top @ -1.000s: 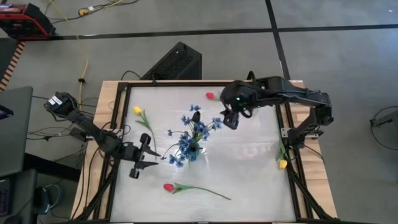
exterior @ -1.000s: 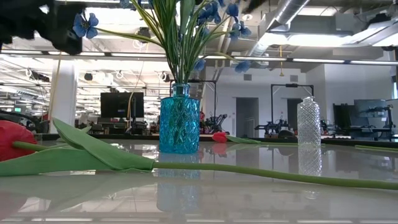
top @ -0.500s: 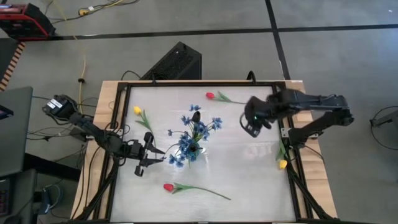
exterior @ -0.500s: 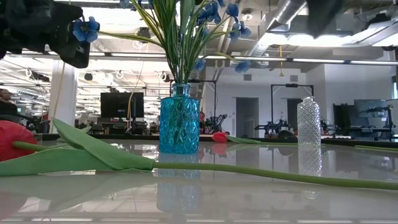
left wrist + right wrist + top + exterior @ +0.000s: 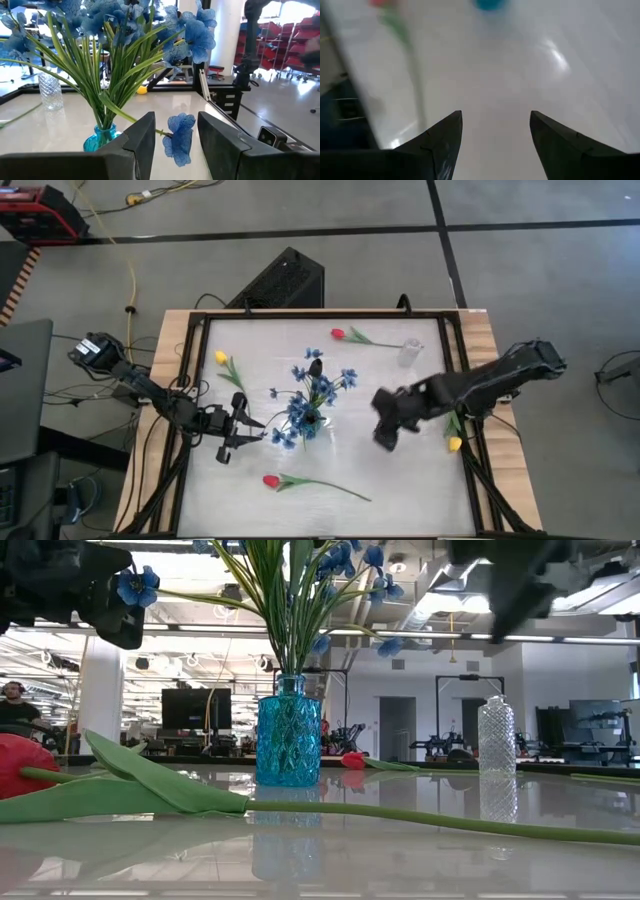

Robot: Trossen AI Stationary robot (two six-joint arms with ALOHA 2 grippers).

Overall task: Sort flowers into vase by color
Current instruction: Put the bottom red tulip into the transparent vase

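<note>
A blue glass vase (image 5: 308, 420) (image 5: 288, 740) stands mid-table with blue flower sprays (image 5: 315, 390) in it. An empty clear vase (image 5: 410, 352) (image 5: 497, 735) stands by the far right. One red tulip (image 5: 338, 334) lies near the far edge and another (image 5: 270, 480) (image 5: 20, 765) near the near edge. One yellow tulip (image 5: 221, 358) lies at the left and another (image 5: 455, 444) on the right rail. My left gripper (image 5: 240, 430) (image 5: 175, 137) is open, left of the blue vase; a low blue blossom (image 5: 179, 135) shows beyond its fingers. My right gripper (image 5: 385, 428) (image 5: 495, 130) is open above bare table, right of the blue vase.
A black frame (image 5: 190, 380) runs round the white tabletop, with cables and a black box (image 5: 285, 278) beyond it. Bare table lies between the blue vase and the right rail. A person (image 5: 12, 705) shows far off in the room.
My right gripper has swung from beside the blue sprays toward the table's right, then toward the near edge, uncovering the clear vase; it stays open. My left gripper has shifted slightly toward the blue vase. The flowers and vases have not moved.
</note>
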